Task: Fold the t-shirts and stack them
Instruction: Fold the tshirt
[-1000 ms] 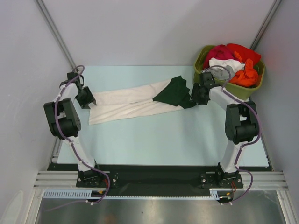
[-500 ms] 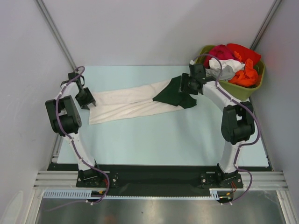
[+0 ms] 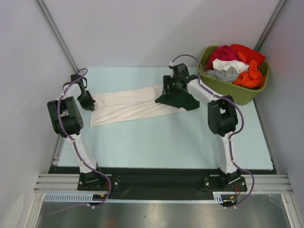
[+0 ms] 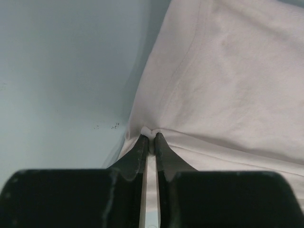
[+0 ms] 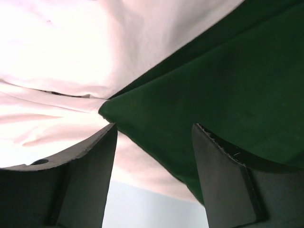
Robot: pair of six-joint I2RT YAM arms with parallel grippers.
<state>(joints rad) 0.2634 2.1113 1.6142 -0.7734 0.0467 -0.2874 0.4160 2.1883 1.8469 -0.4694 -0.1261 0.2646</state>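
**Left jaws clamped the cream shirt; right arm swung inward**

A second earlier the right arm (image 3: 202,91) had reached beside the olive tub (image 3: 237,93) at upper right. It had since swung to top centre, its right jaws spread wider and released, straddling the edge of the dark green t-shirt (image 3: 180,100). The left jaws, open before, had pinched the left edge of the cream-white t-shirt (image 3: 124,105), stretched across the counter (image 3: 156,142). The left arm (image 3: 64,118) stood bent at left.

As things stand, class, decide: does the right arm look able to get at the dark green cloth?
Probably yes: the right gripper hangs open directly over the dark green cloth, with nothing between them.
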